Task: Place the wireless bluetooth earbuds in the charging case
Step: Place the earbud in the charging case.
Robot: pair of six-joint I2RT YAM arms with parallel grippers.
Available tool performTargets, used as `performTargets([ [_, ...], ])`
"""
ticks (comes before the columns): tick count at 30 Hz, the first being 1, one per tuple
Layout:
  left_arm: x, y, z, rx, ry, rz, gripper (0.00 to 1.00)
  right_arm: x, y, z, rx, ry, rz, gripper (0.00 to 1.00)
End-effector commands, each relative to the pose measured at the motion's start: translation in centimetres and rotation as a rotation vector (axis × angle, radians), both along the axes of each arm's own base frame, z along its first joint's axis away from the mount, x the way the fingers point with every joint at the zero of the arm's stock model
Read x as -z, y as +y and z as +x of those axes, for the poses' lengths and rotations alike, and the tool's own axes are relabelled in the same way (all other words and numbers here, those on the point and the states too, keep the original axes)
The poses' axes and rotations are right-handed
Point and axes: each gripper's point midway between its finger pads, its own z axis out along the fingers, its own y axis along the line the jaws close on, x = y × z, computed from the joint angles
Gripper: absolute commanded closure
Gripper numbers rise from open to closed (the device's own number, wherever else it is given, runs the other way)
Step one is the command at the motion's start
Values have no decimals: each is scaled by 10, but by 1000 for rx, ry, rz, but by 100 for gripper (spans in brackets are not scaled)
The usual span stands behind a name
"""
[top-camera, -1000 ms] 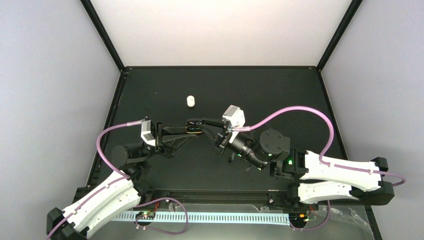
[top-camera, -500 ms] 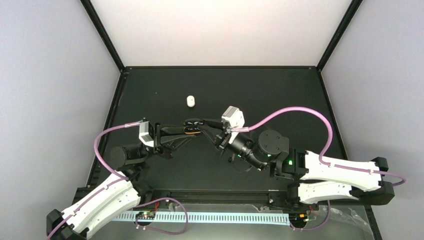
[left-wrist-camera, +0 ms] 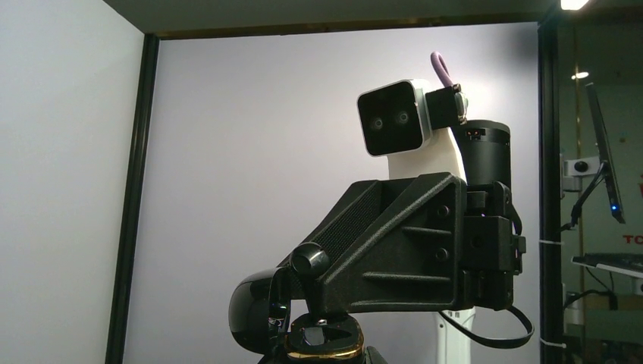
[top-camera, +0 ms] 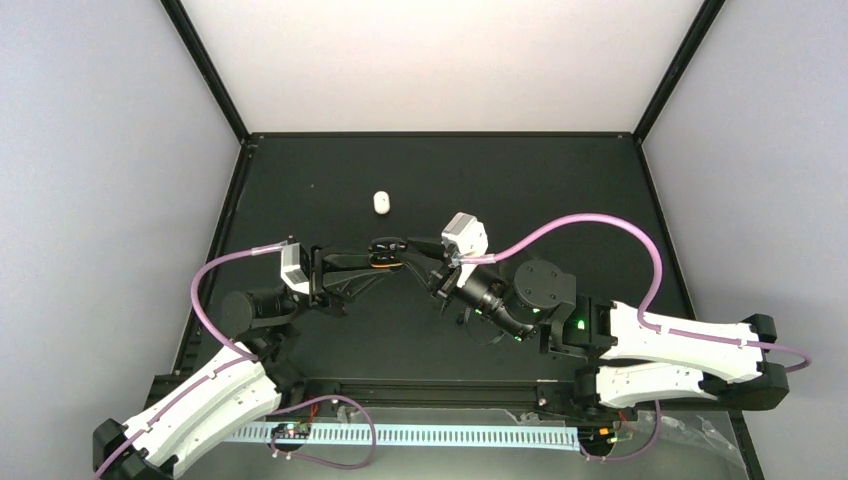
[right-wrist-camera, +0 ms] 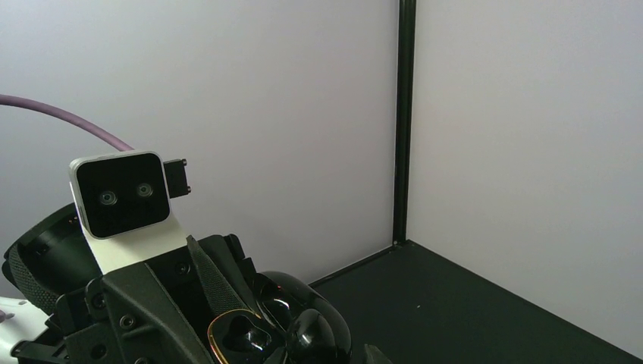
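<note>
Top view: black charging case with an orange-gold rim sits mid-table. Both arms meet at it. The left gripper comes in from the case's left, fingers closed against the case's sides. The right gripper reaches in from the case's right, tips right at the case; can't tell if its fingers are spread or pressed together. One white earbud lies on the table beyond the case, well apart from it and touched by nothing. No other earbuds can be made out.

Left wrist view: the glossy case is at the bottom edge, gold rim showing. The right gripper sits just above and behind the case, with its white wrist camera higher up. Its finger gap is hidden.

Right wrist view: the case is low in frame and open, with the gold-rimmed cavity left of the shiny lid. The left gripper is pinching it from behind, and the left wrist camera is above the case. Whether an earbud is in the cavity is too dark to tell.
</note>
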Motion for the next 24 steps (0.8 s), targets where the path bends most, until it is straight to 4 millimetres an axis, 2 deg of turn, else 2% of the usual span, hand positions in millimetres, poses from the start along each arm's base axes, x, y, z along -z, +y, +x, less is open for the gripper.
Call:
performTargets([
  [1, -11, 5, -8, -7, -52, -26, 98, -13, -7, 3, 27, 7, 27, 77],
  [18, -4, 3, -4, -20, -41, -8, 98, -12, -5, 3, 31, 8, 10, 76],
  [24, -2, 2, -3, -21, -36, -4, 98, -11, -4, 3, 24, 7, 1, 82],
])
